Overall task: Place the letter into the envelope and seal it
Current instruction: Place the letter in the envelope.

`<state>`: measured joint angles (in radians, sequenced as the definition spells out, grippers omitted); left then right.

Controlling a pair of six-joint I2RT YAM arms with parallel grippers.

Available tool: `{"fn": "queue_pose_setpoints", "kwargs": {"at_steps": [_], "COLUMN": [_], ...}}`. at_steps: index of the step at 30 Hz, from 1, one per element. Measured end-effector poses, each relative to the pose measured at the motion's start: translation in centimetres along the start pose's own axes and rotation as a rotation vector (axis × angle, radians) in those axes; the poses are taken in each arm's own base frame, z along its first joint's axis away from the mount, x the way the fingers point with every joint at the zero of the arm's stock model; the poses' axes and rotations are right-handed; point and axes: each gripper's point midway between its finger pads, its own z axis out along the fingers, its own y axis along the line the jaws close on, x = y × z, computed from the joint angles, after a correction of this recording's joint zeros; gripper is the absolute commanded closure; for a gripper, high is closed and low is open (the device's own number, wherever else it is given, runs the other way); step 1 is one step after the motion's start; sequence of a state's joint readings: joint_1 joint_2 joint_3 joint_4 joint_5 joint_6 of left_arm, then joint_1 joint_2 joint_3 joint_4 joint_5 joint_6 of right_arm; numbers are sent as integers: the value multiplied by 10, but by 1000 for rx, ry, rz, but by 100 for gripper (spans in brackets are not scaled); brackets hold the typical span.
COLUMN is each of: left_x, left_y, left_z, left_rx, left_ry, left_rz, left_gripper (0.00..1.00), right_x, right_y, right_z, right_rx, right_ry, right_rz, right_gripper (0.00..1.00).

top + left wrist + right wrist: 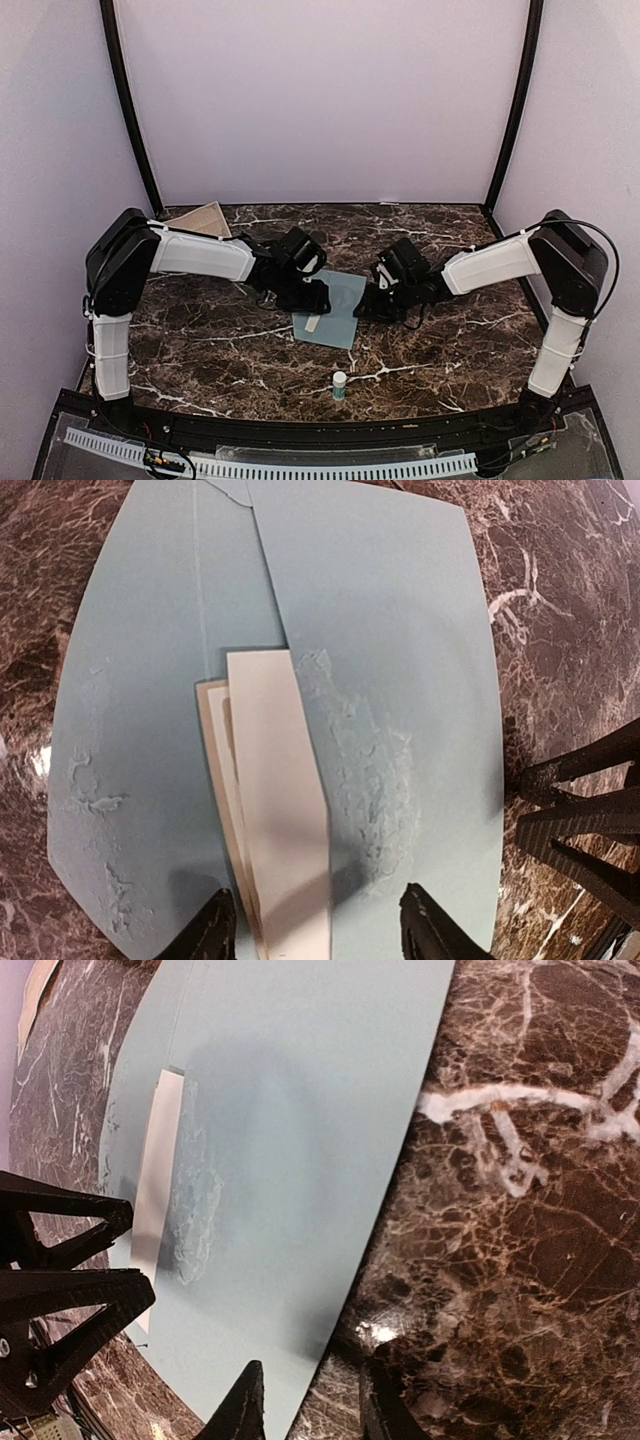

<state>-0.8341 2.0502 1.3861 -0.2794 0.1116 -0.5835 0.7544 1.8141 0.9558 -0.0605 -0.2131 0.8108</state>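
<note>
Left pincer (322,932) straddling letter (280,810), glue stick (340,384) overhead only

Left wrist view: letter (280,810) runs off the bottom edge, and its right side is hidden under a fold of the envelope (400,630) — full size not visible.
Top view: left gripper (318,297) and right gripper (366,305) cover the envelope's side edges.
Glue stick (340,384), bottom centre — label too small to read.
Tan paper (205,217), upper left, is partly behind the arm.
</note>
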Motion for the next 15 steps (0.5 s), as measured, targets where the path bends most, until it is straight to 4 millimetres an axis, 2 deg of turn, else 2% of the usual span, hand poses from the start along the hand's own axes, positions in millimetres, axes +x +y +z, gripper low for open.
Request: {"fn": "queue_pose_setpoints", "kwargs": {"at_steps": [15], "left_x": [-2], "left_y": [-11], "left_z": [5], "left_rx": [69], "left_ry": [2], "left_rz": [0], "left_gripper": [52], "right_x": [-2], "right_y": [4], "right_z": [4], "right_rx": [-7], "right_ry": [2], "right_rz": [-2], "right_gripper": [72]}}
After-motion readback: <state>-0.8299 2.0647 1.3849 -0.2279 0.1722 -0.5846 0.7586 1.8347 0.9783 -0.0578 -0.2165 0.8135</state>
